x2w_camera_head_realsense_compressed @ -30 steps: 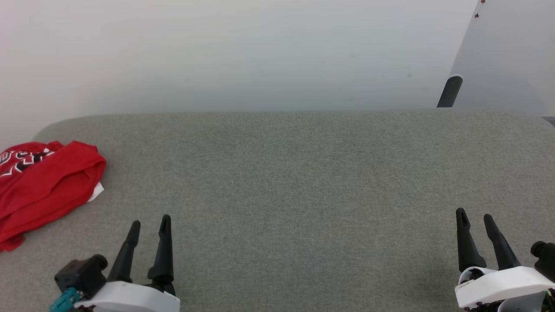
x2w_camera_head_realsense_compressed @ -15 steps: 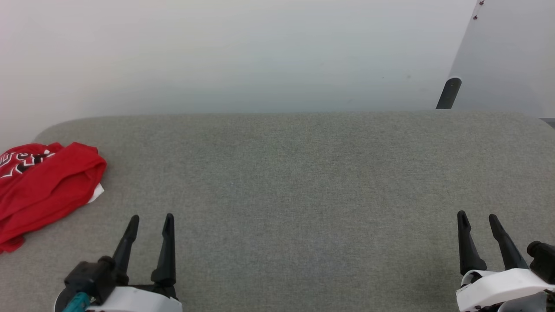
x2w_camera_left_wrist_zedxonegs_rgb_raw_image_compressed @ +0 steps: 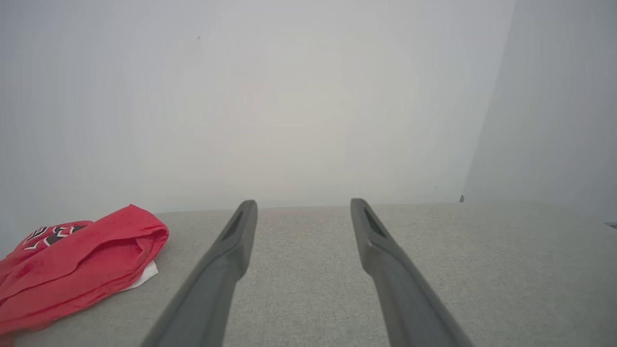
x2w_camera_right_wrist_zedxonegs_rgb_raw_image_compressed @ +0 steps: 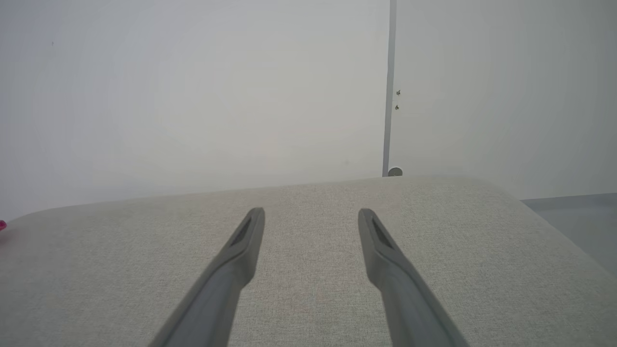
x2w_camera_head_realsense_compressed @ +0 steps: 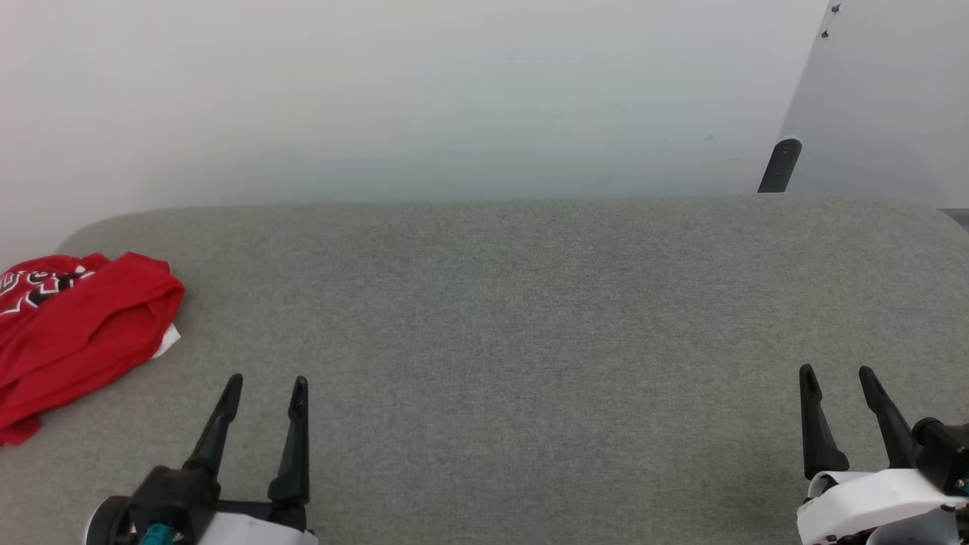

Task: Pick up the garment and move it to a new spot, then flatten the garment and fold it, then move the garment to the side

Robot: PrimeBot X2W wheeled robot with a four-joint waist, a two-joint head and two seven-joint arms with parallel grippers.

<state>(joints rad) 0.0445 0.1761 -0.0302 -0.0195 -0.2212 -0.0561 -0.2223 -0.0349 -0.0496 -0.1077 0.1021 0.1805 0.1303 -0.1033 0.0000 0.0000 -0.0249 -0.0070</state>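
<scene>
Left tool (x2w_camera_head_realsense_compressed: 267, 378) has drawn back slightly; it and right tool (x2w_camera_head_realsense_compressed: 836, 369) gape empty, one garment (x2w_camera_head_realsense_compressed: 83, 325) crumpled far left.

table (x2w_camera_head_realsense_compressed: 530, 303): spans the head view from side to side; the wall (x2w_camera_head_realsense_compressed: 378, 98) rises behind its far edge.
garment (x2w_camera_head_realsense_compressed: 79, 333): lies bunched on the table at its left end, near the rounded far-left corner (part of it runs past the head view's left edge).
left claw (x2w_camera_head_realsense_compressed: 267, 380): over the table's near left, to the right of the garment and apart from it.
right claw (x2w_camera_head_realsense_compressed: 836, 369): over the table's near right, well apart from the left claw and the garment.
panel (x2w_camera_head_realsense_compressed: 886, 98): stands behind the table's far right corner, a slanted post (x2w_camera_head_realsense_compressed: 780, 165) at its foot, just behind the table's edge.
</scene>
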